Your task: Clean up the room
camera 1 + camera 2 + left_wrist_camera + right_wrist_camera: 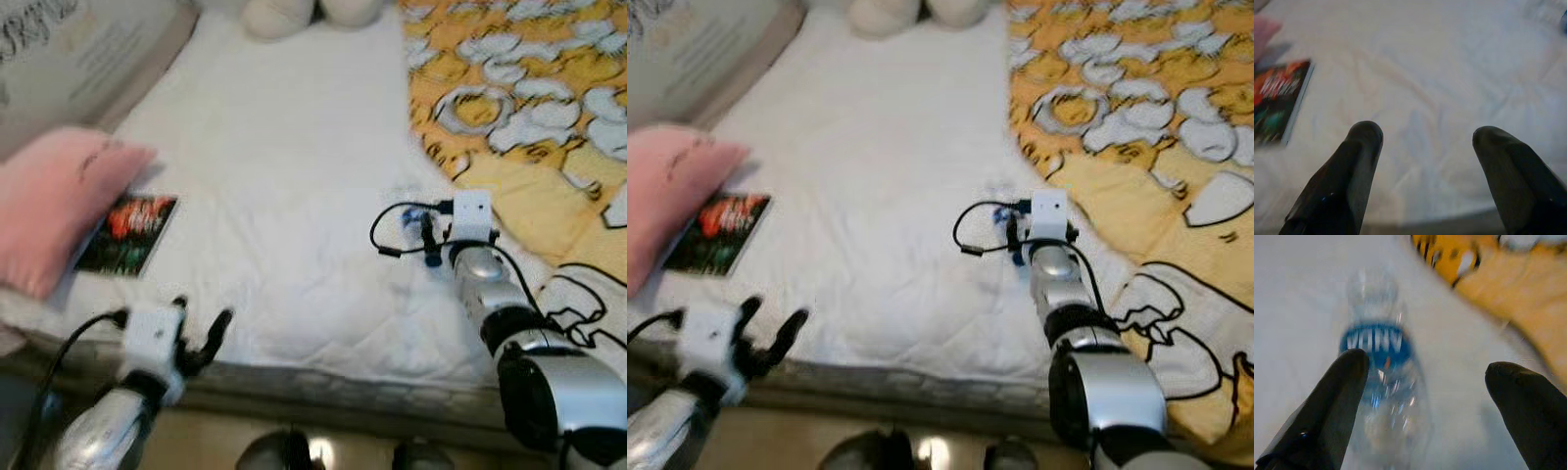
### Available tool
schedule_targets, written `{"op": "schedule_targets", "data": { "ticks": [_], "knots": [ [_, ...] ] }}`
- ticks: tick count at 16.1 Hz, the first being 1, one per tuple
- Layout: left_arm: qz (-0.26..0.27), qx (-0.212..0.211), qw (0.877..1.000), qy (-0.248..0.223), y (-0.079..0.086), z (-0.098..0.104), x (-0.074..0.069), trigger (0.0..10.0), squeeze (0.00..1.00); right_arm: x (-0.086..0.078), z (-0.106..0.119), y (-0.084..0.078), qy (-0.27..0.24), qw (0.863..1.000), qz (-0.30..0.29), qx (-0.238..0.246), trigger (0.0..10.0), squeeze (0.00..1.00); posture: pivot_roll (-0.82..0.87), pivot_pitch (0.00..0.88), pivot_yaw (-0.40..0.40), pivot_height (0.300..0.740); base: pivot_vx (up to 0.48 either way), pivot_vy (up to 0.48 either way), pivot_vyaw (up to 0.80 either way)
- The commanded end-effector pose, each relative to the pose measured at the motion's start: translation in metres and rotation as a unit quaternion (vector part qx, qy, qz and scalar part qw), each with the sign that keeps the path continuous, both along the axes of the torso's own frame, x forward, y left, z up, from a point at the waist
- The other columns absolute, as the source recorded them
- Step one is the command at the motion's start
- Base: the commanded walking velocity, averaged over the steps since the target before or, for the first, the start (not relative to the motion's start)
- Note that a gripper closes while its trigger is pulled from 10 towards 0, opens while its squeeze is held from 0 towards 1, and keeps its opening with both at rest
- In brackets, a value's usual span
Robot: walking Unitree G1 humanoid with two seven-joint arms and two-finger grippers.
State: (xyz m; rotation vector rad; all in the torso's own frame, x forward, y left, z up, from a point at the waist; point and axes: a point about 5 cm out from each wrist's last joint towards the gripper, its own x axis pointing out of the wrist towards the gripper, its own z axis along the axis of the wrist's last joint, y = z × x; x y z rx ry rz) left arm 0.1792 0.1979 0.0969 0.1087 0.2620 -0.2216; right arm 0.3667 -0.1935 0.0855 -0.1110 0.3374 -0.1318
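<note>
We are standing at the near edge of a bed with a white sheet. Our right tool is reaching out over the sheet, and its two black fingers are spread wide. Between them lies a clear plastic bottle with a blue label. It is lying flat on the sheet, close to the left finger and apart from the right one. The bottle is hard to see from our head, because the right arm covers most of it, and the wrist picture is blurry.

We think the step in hand is picking up this bottle, so it can be put away. The tool is not holding it yet. Next, we think the tool must move a bit so the bottle sits in the middle, go down, and then squeeze. The bottle is round and light, so it may roll away if one finger bumps it first.

Our left tool hangs over the near left edge of the bed, spread open and holding nothing. A dark book lies beyond it and a little to the left, partly under a pink pillow. A yellow blanket with white shapes covers the right side.
</note>
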Motion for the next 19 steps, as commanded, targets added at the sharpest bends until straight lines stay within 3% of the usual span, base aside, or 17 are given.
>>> {"op": "schedule_targets", "data": {
  "ticks": [1,4,7,8,9,10,13,14,16,19],
  "knots": [
    [0.007,0.006,1.000,0.000,0.006,0.007,-0.004,10.0,0.00,0.001,-0.002,0.003,0.014,1.000,-0.009,0.016,10.0,0.00,0.16,0.223,0.138,0.740,0.000,0.000,0.00],
    [0.019,0.016,1.000,0.019,0.011,0.012,-0.017,10.0,0.00,0.004,-0.002,0.025,0.022,0.997,0.013,0.069,10.0,0.00,0.19,0.252,0.132,0.740,0.000,0.000,0.00],
    [0.033,0.020,0.999,0.028,0.013,0.013,-0.017,10.0,0.00,0.012,0.014,0.079,-0.002,0.988,0.124,0.097,10.0,0.00,0.17,0.239,0.116,0.740,0.000,0.000,0.00],
    [0.034,0.020,0.999,0.028,0.013,0.013,-0.017,10.0,0.00,0.013,0.018,0.088,-0.010,0.984,0.148,0.096,10.0,0.00,0.17,0.238,0.115,0.740,0.000,0.000,0.00],
    [0.038,0.017,0.999,0.028,0.011,0.013,-0.014,10.0,0.00,0.015,0.030,0.113,-0.032,0.973,0.211,0.085,10.0,0.00,0.16,0.231,0.108,0.740,0.000,0.000,0.00],
    [0.038,0.016,0.999,0.029,0.010,0.013,-0.013,10.0,0.00,0.016,0.035,0.121,-0.040,0.969,0.232,0.079,10.0,0.00,0.16,0.229,0.107,0.740,0.000,0.000,0.00],
    [0.037,0.004,0.999,0.031,0.004,0.012,-0.012,10.0,0.00,0.014,0.055,0.156,-0.083,0.938,0.333,0.056,10.0,0.00,0.15,0.215,0.098,0.740,0.000,0.000,0.00],
    [0.038,-0.003,0.999,0.032,0.001,0.010,-0.009,10.0,0.00,0.010,0.064,0.173,-0.108,0.916,0.386,0.035,10.0,0.00,0.14,0.203,0.096,0.740,0.000,0.000,0.00],
    [0.034,-0.011,0.999,0.029,-0.005,0.008,-0.002,10.0,0.00,0.008,0.071,0.181,-0.131,0.901,0.411,0.042,10.0,0.00,0.12,0.173,0.091,0.740,0.000,0.000,0.00],
    [0.024,-0.015,1.000,0.004,-0.012,0.010,0.016,10.0,0.00,0.011,0.071,0.157,-0.180,0.921,0.339,0.062,10.0,0.00,0.06,0.112,0.088,0.740,0.000,0.000,0.00]
  ]
}}
